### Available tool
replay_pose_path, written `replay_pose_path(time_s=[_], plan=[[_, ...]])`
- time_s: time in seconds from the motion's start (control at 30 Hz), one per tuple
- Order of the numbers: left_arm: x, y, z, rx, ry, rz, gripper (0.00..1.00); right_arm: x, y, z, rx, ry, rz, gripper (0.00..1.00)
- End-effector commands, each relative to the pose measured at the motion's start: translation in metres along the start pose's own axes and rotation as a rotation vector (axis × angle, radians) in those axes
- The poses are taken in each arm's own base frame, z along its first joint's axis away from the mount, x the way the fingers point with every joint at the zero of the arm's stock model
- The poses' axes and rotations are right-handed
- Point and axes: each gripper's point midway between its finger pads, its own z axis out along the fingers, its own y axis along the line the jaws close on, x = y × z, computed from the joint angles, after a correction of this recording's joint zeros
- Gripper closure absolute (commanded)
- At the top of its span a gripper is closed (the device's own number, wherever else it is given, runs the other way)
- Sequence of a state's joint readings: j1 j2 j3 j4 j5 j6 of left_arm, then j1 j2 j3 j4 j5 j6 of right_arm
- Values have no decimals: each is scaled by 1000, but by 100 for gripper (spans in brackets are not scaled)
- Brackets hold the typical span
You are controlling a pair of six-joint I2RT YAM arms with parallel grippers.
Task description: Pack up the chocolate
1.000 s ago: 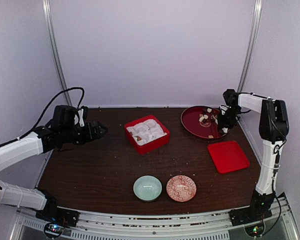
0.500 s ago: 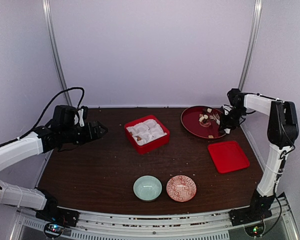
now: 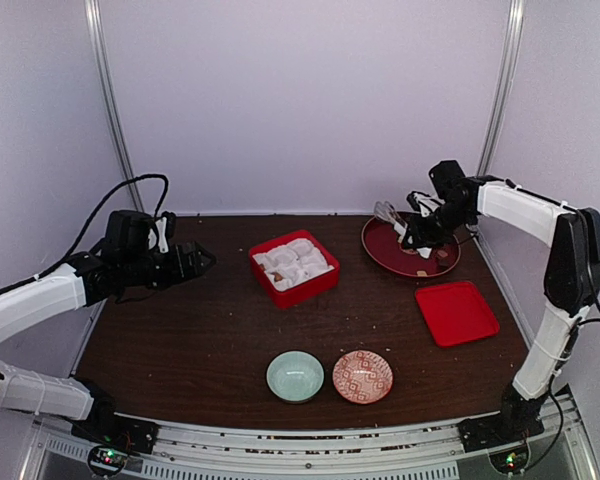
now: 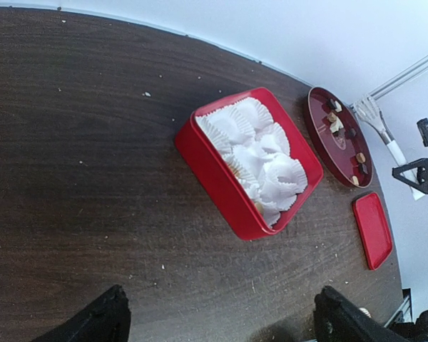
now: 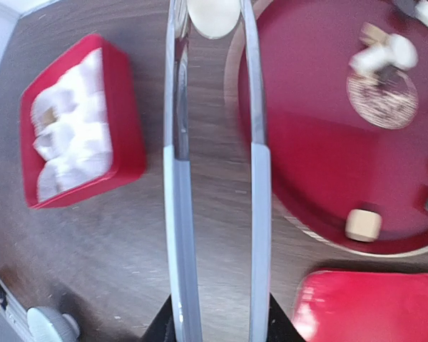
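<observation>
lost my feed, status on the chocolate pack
left gripper free, jaws wide. right gripper shut on tongs, whitish chocolate between tips, over plate rim. nothing between it and red box.

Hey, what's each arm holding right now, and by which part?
Right jaws clamp the silver tongs at their handle end, a whitish round piece between their arms. Left jaws hold nothing.

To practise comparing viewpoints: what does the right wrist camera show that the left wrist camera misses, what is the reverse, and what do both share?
Only right wrist: a whitish round piece between the tongs' arms, and a pale bowl's rim. Only left wrist: the left gripper's open fingers, and the right gripper from outside. Both: the red box of paper cups, the dark red plate with chocolate, the red lid, the tongs.
</observation>
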State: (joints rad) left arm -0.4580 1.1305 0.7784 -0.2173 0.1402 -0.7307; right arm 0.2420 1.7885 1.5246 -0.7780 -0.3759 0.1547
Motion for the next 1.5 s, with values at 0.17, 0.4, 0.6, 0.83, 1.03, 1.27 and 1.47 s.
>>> replay_pose_path(time_s=[0.17, 0.4, 0.6, 0.83, 1.03, 1.27, 1.47], plan=[[-8, -4, -4, 26, -42, 5, 8, -18, 104, 14, -160, -26, -140, 78], [-6, -2, -3, 24, -37, 2, 6, -10, 150, 46, -208, 26, -198, 78], [-4, 0, -2, 15, -31, 4, 4, -3, 174, 70, -226, 62, -218, 78], [-4, 0, -2, 13, -27, 9, 4, 4, 187, 93, -217, 101, -231, 78], [-3, 2, -1, 4, -23, 12, 4, 12, 192, 109, -203, 136, -243, 78], [-2, 4, -1, 1, -21, 12, 4, 15, 194, 117, -203, 151, -243, 76], [-1, 5, -1, -3, -19, 11, 4, 15, 200, 117, -225, 154, -245, 71]])
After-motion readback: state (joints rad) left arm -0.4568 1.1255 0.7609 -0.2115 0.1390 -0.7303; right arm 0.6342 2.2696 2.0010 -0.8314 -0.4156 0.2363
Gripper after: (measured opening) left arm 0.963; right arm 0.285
